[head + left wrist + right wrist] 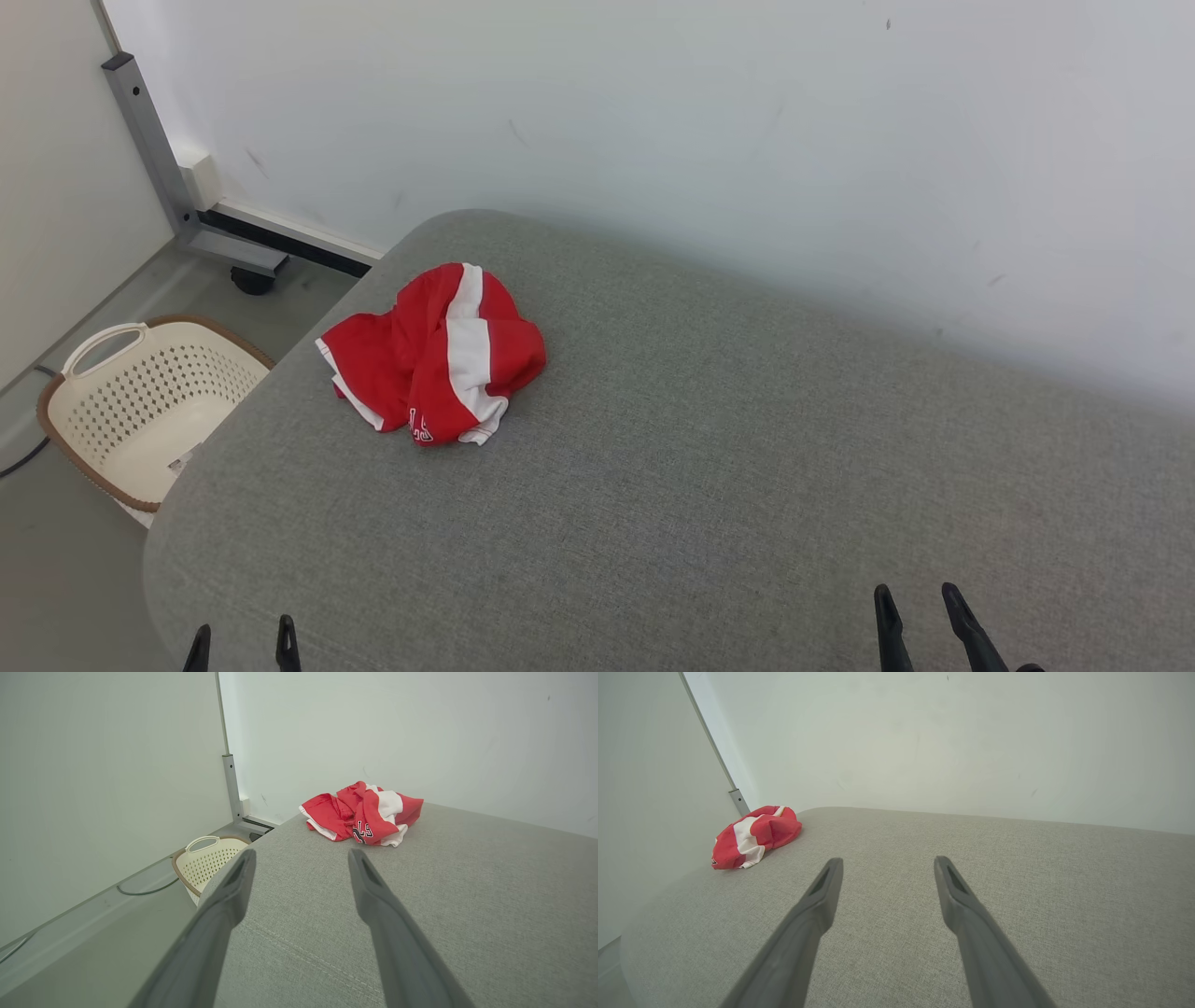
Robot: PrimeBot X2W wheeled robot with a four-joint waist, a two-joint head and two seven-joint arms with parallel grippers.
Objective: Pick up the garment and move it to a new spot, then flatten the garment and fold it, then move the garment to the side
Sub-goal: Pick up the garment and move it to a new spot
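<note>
A crumpled red garment with a broad white stripe and white-edged lettering (434, 359) lies in a heap on a grey fabric-covered desk with rounded corners (709, 485), close to the desk's far left corner and a little in from the left edge. In the left wrist view the garment (362, 812) sits ahead of the fingers and slightly to their right, well apart from them; in the right wrist view it (754, 835) lies far off to the left.

The left tool (243, 633) shows at the lower left of the head view, over the desk's near edge, its two dark fingers spread apart and holding nothing (301, 856). The right tool (917, 597) is at the lower right, also spread wide and empty (887, 862), above bare grey fabric.

On the floor beside the desk's left edge stands a cream perforated plastic laundry basket with a brown rim (159, 383). Behind it a grey metal post (149, 140) rises along the white wall (747, 140).
</note>
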